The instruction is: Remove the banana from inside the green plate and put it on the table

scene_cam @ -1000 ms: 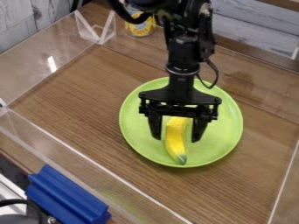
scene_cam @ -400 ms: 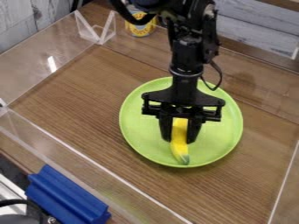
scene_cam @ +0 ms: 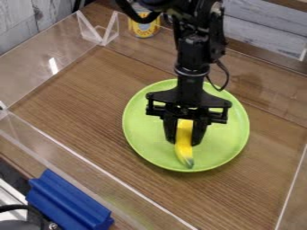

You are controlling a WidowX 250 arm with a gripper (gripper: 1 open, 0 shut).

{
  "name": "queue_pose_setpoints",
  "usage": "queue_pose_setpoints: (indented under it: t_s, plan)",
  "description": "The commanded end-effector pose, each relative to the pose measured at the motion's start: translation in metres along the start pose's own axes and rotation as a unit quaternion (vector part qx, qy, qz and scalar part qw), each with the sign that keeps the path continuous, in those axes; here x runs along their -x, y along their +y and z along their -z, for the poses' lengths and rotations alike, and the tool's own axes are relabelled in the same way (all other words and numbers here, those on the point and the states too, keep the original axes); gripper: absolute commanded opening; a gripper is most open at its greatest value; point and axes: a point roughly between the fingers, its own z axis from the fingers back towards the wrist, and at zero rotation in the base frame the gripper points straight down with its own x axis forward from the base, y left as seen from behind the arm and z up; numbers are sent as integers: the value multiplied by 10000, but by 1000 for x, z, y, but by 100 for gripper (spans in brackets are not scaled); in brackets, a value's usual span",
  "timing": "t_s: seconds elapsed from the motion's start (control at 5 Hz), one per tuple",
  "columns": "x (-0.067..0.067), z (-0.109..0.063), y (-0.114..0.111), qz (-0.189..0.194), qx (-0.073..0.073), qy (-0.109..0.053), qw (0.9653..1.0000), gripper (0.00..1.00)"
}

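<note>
The black hand (scene_cam: 186, 132) pointed straight down over the green plate (scene_cam: 146, 135), its two fingers (scene_cam: 171, 131) drawn in against either side of the banana (scene_cam: 185, 149), gripping its upper end. The banana lay inside the plate, dark tip toward the camera. The plate sat on the brown tabletop (scene_cam: 84, 99), with a blue block (scene_cam: 66, 204) outside the clear wall.

Black arm upright, tool (scene_cam: 185, 132) pointing straight down, fingers (scene_cam: 170, 128) drawn close together
</note>
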Motion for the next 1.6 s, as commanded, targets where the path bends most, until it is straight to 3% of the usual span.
queue_pose_setpoints:
  t_s: [0.0,1.4]
  plan:
    - [-6,-17,-5,94,115,-217,9997,0]
    - [-1,-36,0,478,-156,-14,9987,0]
